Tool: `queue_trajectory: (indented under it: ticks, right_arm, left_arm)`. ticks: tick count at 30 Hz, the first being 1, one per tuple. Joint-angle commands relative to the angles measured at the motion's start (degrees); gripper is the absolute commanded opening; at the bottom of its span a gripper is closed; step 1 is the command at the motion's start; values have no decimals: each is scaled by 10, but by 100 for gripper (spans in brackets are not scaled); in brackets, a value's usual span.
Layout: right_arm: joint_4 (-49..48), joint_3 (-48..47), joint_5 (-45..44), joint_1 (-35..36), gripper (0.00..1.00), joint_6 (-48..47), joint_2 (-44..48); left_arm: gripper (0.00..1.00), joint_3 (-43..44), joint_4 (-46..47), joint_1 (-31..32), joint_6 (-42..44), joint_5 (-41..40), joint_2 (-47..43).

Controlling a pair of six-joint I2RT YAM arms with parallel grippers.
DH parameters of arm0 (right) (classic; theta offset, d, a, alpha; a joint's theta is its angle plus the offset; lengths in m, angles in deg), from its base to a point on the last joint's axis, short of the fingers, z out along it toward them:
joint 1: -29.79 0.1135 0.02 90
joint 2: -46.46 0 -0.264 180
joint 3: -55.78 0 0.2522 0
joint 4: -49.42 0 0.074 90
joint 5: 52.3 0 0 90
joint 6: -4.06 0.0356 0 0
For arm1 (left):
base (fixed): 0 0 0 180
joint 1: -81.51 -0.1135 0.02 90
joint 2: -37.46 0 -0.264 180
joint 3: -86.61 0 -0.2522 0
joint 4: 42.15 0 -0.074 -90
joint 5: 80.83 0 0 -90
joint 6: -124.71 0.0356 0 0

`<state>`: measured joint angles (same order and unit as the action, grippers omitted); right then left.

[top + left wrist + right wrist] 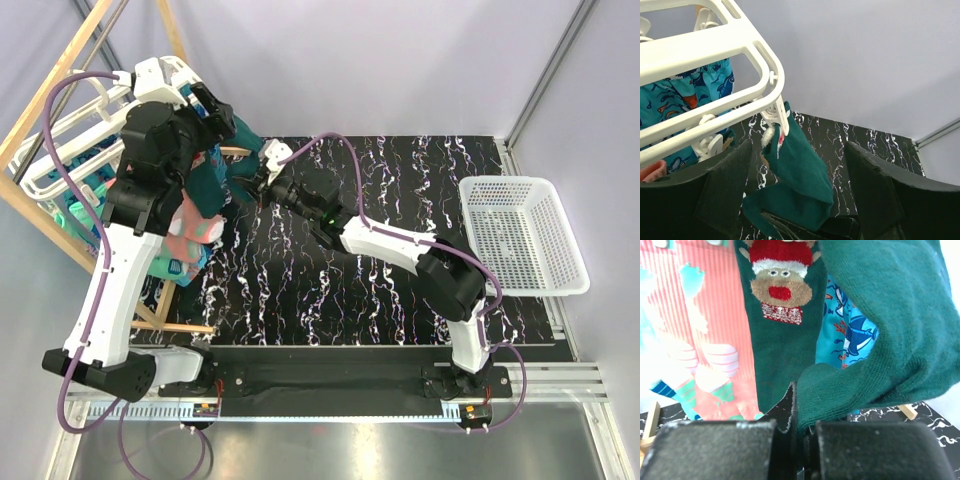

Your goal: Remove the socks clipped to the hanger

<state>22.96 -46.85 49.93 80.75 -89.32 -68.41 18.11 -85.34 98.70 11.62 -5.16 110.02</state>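
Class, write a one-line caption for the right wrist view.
Right end effector grips a dark teal sock beside a reindeer sock.

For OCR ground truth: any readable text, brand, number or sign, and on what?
None readable in any view.
Only pictures: reindeer face on dark teal sock, sharks on blue sock.
No markings on hanger or white basket.
Anything on arm bases: too small.

Pale lilac-grey walls (400, 60) surrounded a black, white-veined tabletop (420, 170). A wooden pole frame (62, 68) stood at left, a white mesh basket (520, 240) at right.
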Motion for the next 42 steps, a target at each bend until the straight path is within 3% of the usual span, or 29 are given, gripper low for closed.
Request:
queue_trajectory:
  ticks: [1, 12, 17, 36, 42]
  right_arm:
    - [-6, -1, 21, 2, 0, 12, 33]
    - [-5, 8, 79, -17, 0, 59, 42]
    - [-5, 10, 101, -17, 0, 67, 42]
    - [-22, 29, 146, -24, 0, 90, 54]
    - [-25, 30, 149, -26, 0, 94, 53]
  left_arm:
    - [80, -1, 36, -9, -14, -17, 11]
    - [81, -39, 80, -68, -69, 96, 13]
    - [79, -42, 97, -74, -73, 110, 15]
    - [76, -36, 109, -82, -105, 50, 38]
    - [70, -20, 98, -82, -107, 13, 41]
